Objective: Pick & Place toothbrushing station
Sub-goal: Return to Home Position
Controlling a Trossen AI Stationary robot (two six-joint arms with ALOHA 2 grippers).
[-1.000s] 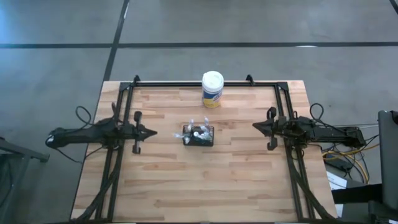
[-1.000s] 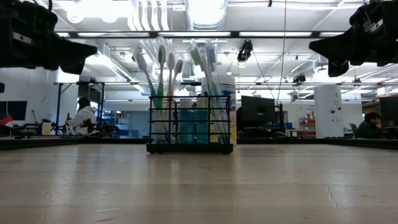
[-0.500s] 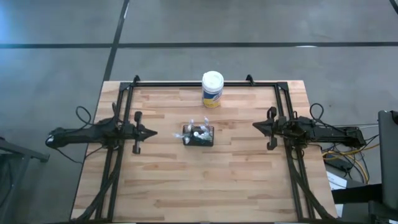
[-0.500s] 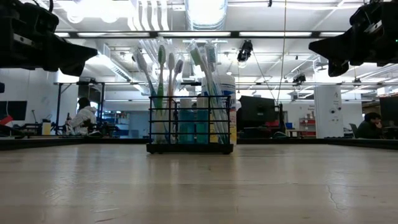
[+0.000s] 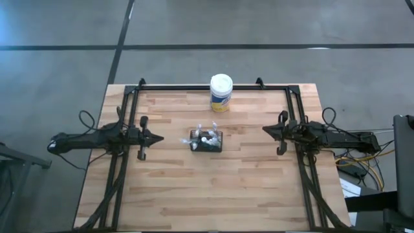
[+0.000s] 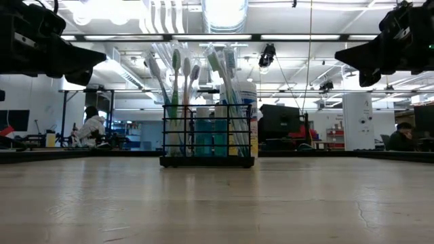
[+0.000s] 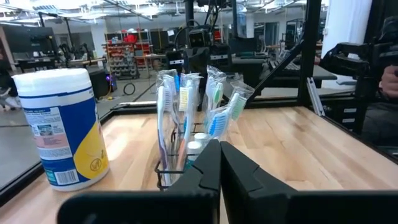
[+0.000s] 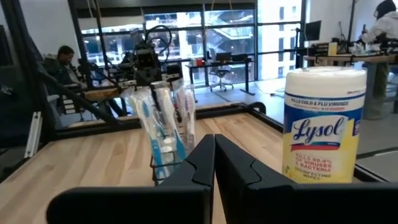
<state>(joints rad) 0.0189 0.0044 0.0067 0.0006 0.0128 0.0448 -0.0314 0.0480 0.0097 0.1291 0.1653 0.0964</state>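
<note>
The caddy [image 5: 206,141] stands near the middle of the tabletop [image 5: 194,194], a little toward the far edge. Toothbrushes [image 6: 175,88] stand upright in it, with what may be tubes [image 6: 203,135] low among them. The canister [image 5: 221,92] stands behind the caddy at the middle of the far edge, well apart from it. The left tool [image 5: 157,137] hangs between the left edge and the caddy, and the right tool [image 5: 265,131] between the caddy and the right edge, both apart from it.

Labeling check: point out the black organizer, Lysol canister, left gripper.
black organizer [image 6: 207,140], low view, front wire wall
Lysol canister [image 8: 320,134], right wrist view, label
left gripper [image 5: 160,137], high view, between the fingertips
</note>
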